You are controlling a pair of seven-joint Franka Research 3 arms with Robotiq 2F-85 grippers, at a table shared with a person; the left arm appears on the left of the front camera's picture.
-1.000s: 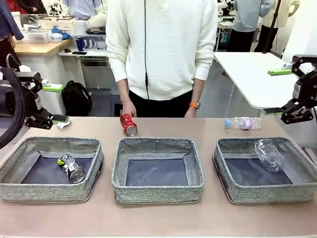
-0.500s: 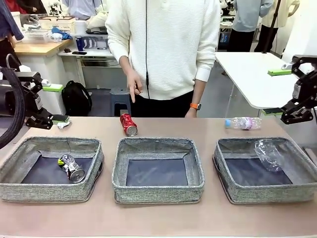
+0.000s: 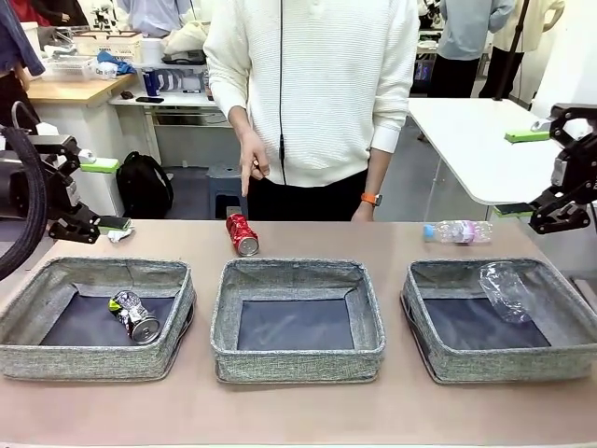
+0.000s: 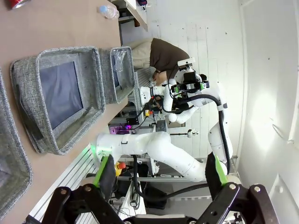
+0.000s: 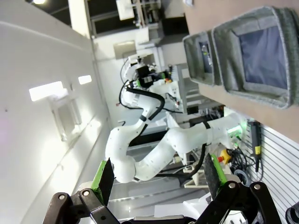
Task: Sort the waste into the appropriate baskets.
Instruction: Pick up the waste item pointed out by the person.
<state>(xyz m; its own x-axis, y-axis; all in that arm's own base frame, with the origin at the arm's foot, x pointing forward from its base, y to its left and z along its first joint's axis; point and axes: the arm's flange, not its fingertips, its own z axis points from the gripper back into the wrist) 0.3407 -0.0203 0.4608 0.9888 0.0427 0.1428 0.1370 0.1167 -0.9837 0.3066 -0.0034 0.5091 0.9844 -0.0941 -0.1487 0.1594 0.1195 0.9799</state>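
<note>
Red can (image 3: 242, 233) lies unsorted behind the middle basket (image 3: 297, 267)
A person's hand (image 3: 253, 166) points toward it, apparently cueing pickup; left pincer (image 3: 104, 194) and right pincer (image 3: 520, 174) stand wide open, empty.

This is a robotics lab. Beyond the left tool (image 4: 160, 170), a white robot arm (image 4: 154, 145) stands on an aluminium-profile frame (image 4: 70, 173), with a red emergency-stop button (image 4: 122, 165) and loose black cables (image 4: 135, 184) below the edge of the table (image 4: 56, 28). In the front view, a cluttered workbench (image 3: 65, 91) and a black backpack (image 3: 145, 184) on the floor lie behind the left tool, and behind the right tool (image 3: 519, 174) stand a bare white table (image 3: 466, 140) and more people (image 3: 466, 37) at further benches.
</note>
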